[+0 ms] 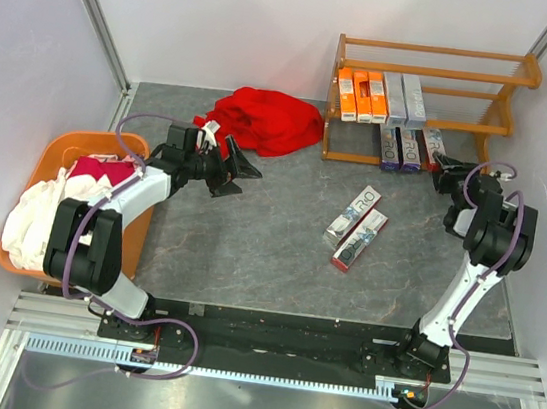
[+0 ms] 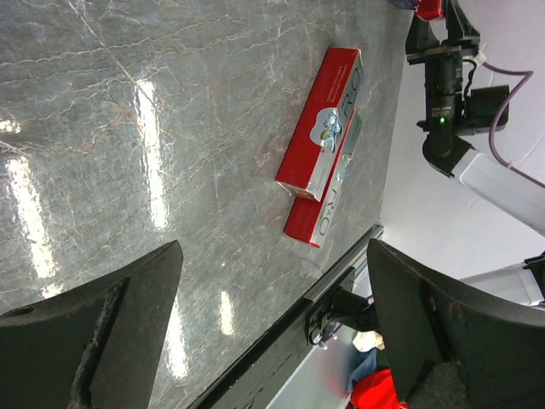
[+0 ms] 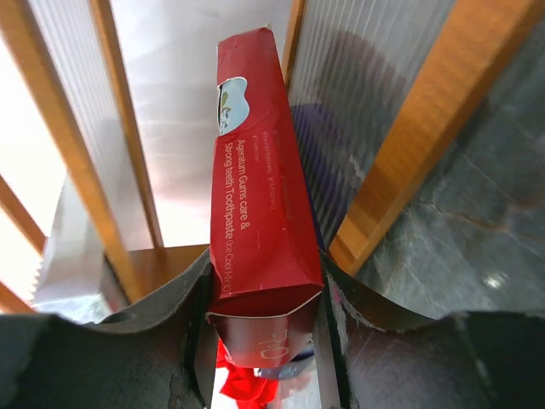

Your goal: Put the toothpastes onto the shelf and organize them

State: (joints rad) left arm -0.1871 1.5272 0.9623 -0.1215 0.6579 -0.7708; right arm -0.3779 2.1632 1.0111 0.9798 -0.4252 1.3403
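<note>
The wooden shelf (image 1: 518, 70) stands at the back right. Three orange toothpaste boxes (image 1: 359, 95) and two silver-grey ones (image 1: 405, 99) lie on its middle tier, and dark purple ones (image 1: 400, 148) on the bottom tier. My right gripper (image 1: 446, 173) is shut on a red toothpaste box (image 3: 255, 187) and holds it at the bottom tier, between the shelf's slats (image 3: 409, 145). Two more boxes, red and silver (image 1: 356, 232), lie side by side mid-table, and they also show in the left wrist view (image 2: 328, 136). My left gripper (image 1: 245, 169) is open and empty, its fingers (image 2: 111, 324) wide apart above the table.
A red cloth (image 1: 266, 121) lies at the back centre, left of the shelf. An orange basket (image 1: 132, 146) with white and pink cloths sits at the left edge. White walls close in the back and sides. The right arm (image 2: 447, 94) shows in the left wrist view.
</note>
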